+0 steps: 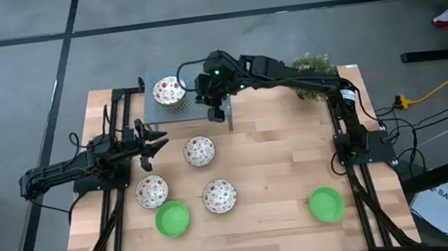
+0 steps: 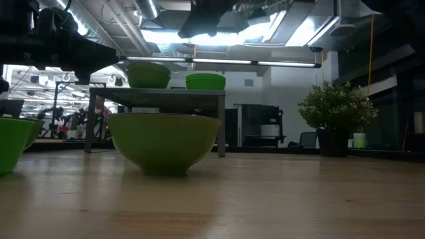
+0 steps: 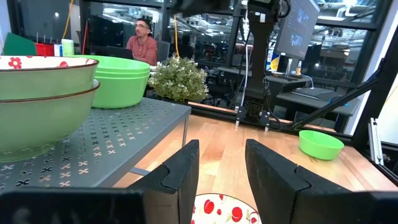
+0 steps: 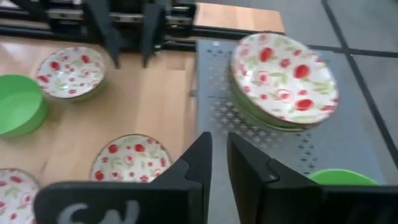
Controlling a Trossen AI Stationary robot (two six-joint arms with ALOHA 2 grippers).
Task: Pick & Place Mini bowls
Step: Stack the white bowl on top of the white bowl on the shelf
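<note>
Grey perforated metal shelf [image 1: 172, 108] at the table's far edge carries stacked patterned bowls [image 1: 168, 90]; my right gripper [image 1: 215, 109] hovers there, empty, fingers narrowly parted.

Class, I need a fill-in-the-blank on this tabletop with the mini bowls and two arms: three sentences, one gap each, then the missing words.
1. On the bare wooden table lie two plain green bowls and ____ patterned bowls.
2. The stack topped by a patterned bowl stands on the grey perforated ____.
3. The right gripper hovers at the shelf's edge, while the ____ gripper waits by the table's side.

Missing words: three; shelf; left
</note>
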